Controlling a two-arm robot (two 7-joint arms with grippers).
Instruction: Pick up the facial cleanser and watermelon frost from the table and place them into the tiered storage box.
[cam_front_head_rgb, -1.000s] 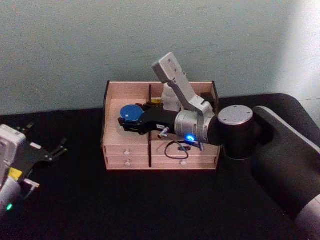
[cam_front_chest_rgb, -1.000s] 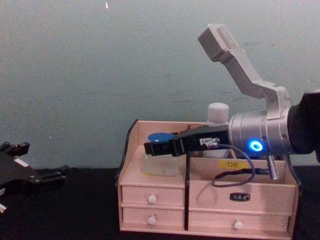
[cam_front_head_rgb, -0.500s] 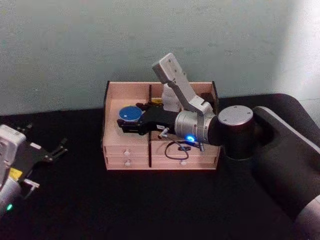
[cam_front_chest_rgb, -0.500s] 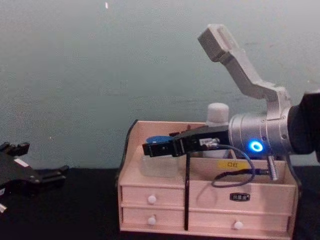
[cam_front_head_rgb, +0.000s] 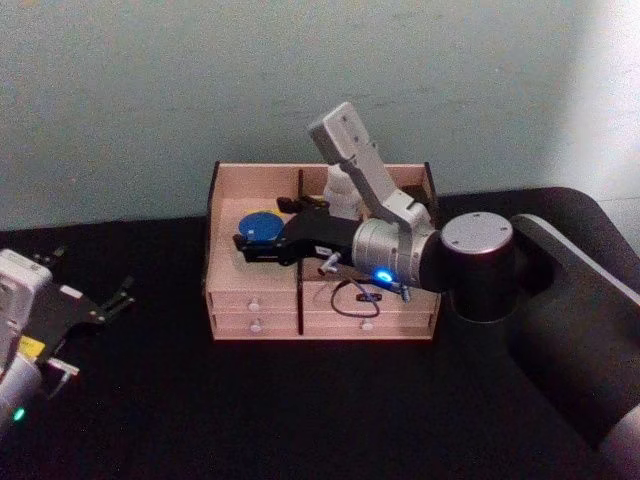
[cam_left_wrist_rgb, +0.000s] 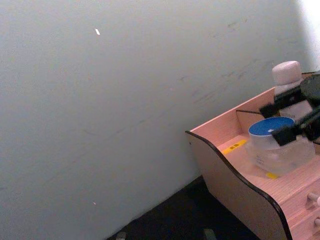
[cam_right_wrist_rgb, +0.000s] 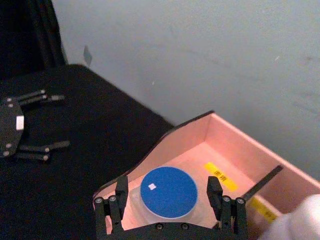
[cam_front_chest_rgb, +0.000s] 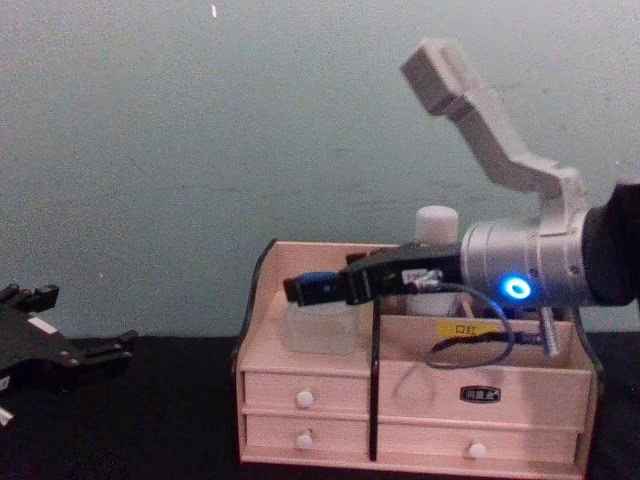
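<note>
Half the facial cleanser hides behind right tool.

A black desk spreads across the foreground, its surface dark and matte, running back to meet the wall. The wall behind the desk's far edge is a pale grey-green, plain and slightly mottled. A small white fleck marks the wall high up, and faint scuffs streak its paint.
</note>
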